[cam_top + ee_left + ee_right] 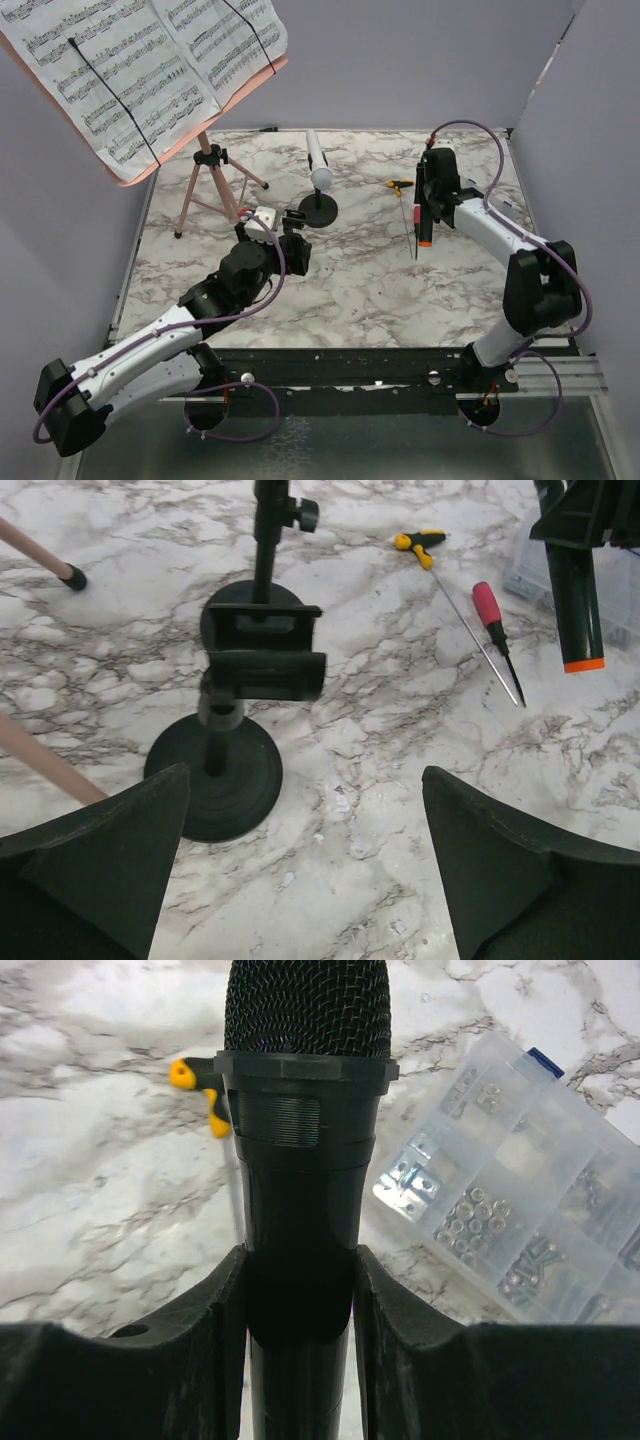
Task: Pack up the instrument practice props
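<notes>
left claw [305, 772] spread wide, facing empty black round-based holder [262, 665] | right claw [300, 1260] pinching black mesh-headed microphone [305, 1110] | tip: clamp holder stem low, lift plumb

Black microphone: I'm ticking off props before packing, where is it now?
The black microphone is clamped in the right gripper, right side of the top view, beside the clear compartment box.

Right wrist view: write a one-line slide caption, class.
Right hand clamped on the black microphone, above a marble tabletop with a clear box of hardware.
</notes>
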